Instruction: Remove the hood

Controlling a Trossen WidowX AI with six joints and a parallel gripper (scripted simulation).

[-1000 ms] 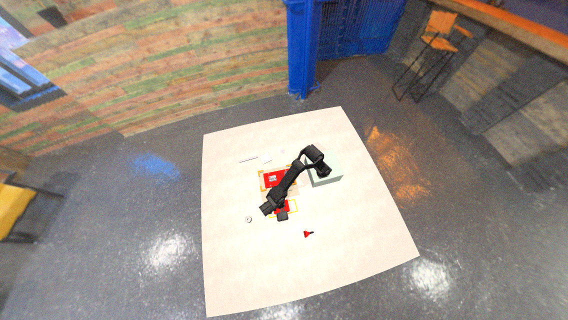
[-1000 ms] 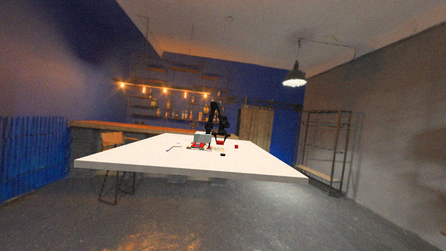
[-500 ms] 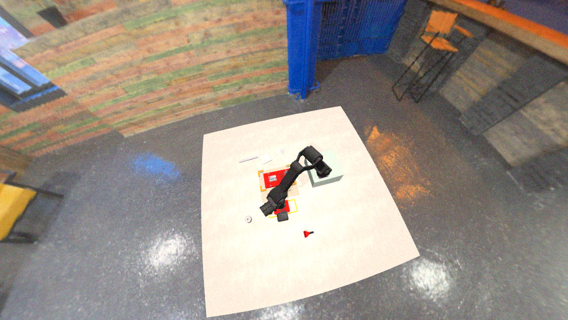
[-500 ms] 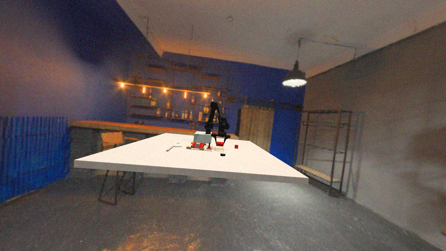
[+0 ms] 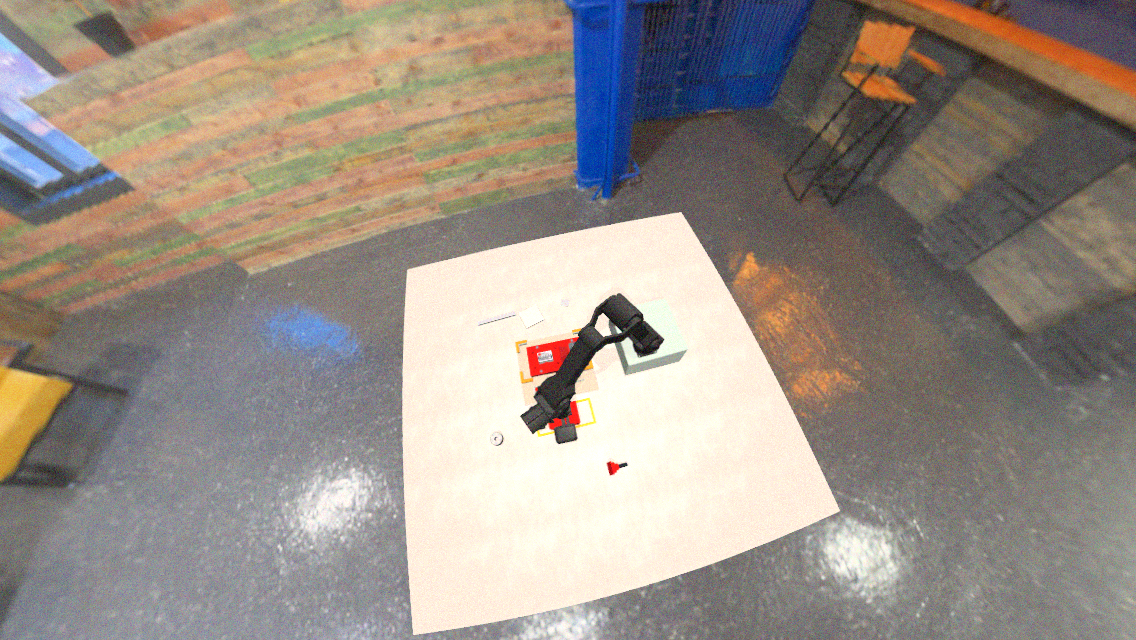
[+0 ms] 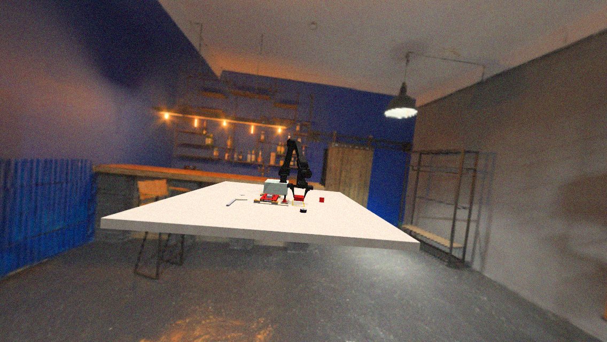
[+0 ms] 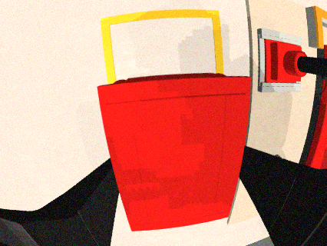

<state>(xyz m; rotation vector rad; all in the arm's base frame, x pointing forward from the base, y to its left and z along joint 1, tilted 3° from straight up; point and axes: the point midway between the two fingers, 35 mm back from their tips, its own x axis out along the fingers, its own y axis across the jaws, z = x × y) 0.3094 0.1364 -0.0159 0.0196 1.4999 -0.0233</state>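
My gripper (image 6: 299,196) (image 7: 177,157) is shut on the red hood (image 5: 575,411) (image 6: 298,198) (image 7: 173,131), one black finger on each side. The hood hangs low over the table, off the toy car. The marked area, a yellow outline (image 5: 593,411) (image 6: 298,206) (image 7: 161,14), lies beneath and beyond it; the hood hides its near part in the wrist view. Whether the hood touches the table cannot be told. The red toy car (image 5: 535,365) (image 6: 269,197) sits between orange corner brackets, beside the area; only its edge shows at the wrist view's right.
A red block with a black post (image 7: 284,61) stands on the beige board (image 7: 270,115) near the hood. A pale green box (image 5: 669,325) (image 6: 275,186) stands beyond the board. A small ring (image 5: 496,438) (image 6: 302,210) and a red piece (image 5: 612,467) (image 6: 321,199) lie on the table.
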